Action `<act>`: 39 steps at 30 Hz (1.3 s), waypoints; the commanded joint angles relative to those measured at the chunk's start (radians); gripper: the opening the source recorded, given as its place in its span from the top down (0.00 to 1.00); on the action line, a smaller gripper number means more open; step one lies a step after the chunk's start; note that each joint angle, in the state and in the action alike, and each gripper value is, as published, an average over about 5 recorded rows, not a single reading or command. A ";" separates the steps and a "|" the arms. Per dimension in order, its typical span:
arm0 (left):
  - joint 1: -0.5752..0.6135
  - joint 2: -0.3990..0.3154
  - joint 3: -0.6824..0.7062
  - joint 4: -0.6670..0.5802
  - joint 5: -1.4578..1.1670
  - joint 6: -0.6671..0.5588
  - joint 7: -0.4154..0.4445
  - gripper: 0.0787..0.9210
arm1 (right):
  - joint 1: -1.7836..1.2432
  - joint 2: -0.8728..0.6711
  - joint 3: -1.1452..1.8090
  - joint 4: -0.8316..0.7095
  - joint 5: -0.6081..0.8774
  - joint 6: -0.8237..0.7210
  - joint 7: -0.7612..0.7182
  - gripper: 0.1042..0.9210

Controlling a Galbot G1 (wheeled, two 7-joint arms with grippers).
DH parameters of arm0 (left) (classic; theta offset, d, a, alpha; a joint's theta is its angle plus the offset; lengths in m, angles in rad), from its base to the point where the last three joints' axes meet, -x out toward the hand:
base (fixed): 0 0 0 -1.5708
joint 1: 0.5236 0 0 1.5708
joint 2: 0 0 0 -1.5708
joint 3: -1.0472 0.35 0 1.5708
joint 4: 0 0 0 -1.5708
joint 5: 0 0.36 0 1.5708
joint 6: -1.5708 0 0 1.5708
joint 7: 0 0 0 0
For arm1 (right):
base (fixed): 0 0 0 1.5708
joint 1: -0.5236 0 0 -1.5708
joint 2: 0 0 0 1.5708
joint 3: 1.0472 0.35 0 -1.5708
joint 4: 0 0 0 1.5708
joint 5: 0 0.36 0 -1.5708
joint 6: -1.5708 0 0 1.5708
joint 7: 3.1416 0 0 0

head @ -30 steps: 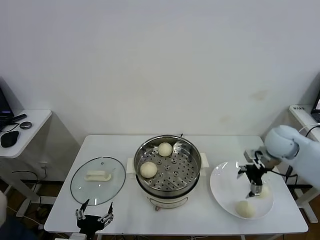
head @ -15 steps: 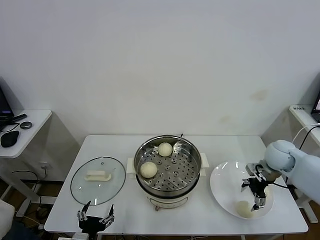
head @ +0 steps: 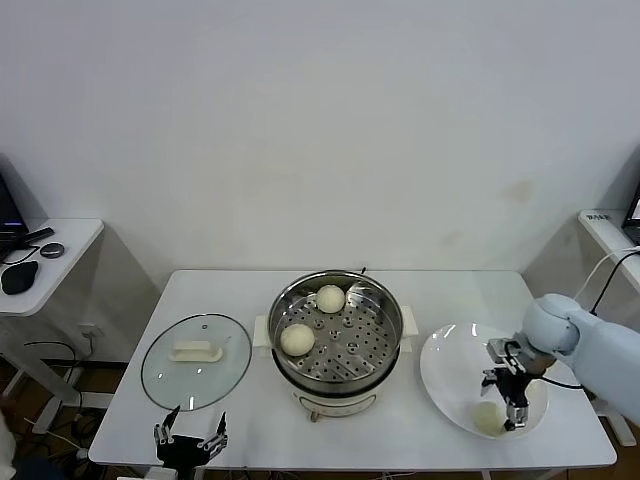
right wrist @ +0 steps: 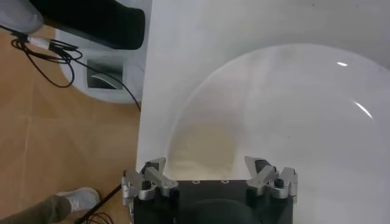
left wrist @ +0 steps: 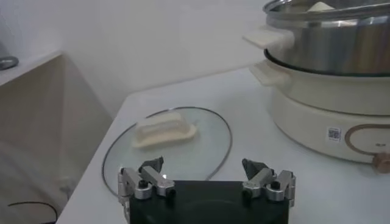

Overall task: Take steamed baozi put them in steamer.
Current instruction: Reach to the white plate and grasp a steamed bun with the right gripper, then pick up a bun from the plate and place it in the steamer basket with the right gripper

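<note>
The steamer (head: 381, 352) stands mid-table with two steamed baozi on its perforated tray, one at the back (head: 330, 298) and one at the front left (head: 297, 339). A third baozi (head: 485, 419) lies near the front of the white plate (head: 450, 372) on the right. My right gripper (head: 507, 410) hangs open just over that bun. In the right wrist view the bun (right wrist: 201, 145) lies between the spread fingers of the right gripper (right wrist: 206, 172), which do not touch it. My left gripper (head: 188, 437) waits open at the table's front left edge.
A round glass lid (head: 195, 360) with a white handle lies flat left of the steamer; the left wrist view shows the lid (left wrist: 167, 141) just ahead of the left gripper (left wrist: 203, 165) and the steamer's wall (left wrist: 329, 61) beyond. A side table (head: 40, 262) stands far left. The floor lies beyond the plate's edge.
My right gripper has moved down and toward the plate's front, ending over the front baozi. The left gripper has stayed put.
</note>
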 commanded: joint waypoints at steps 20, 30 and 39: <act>-0.009 0.000 0.005 0.002 -0.002 0.000 0.001 0.12 | -0.024 0.004 0.016 -0.009 0.005 -0.010 -0.001 0.43; -0.012 0.003 0.010 -0.006 -0.002 0.000 -0.002 0.12 | 0.042 -0.020 0.018 0.015 0.043 -0.022 -0.003 0.61; -0.012 -0.005 0.017 -0.031 0.015 -0.015 -0.015 0.12 | 0.446 0.015 -0.158 0.033 0.176 -0.042 -0.015 0.61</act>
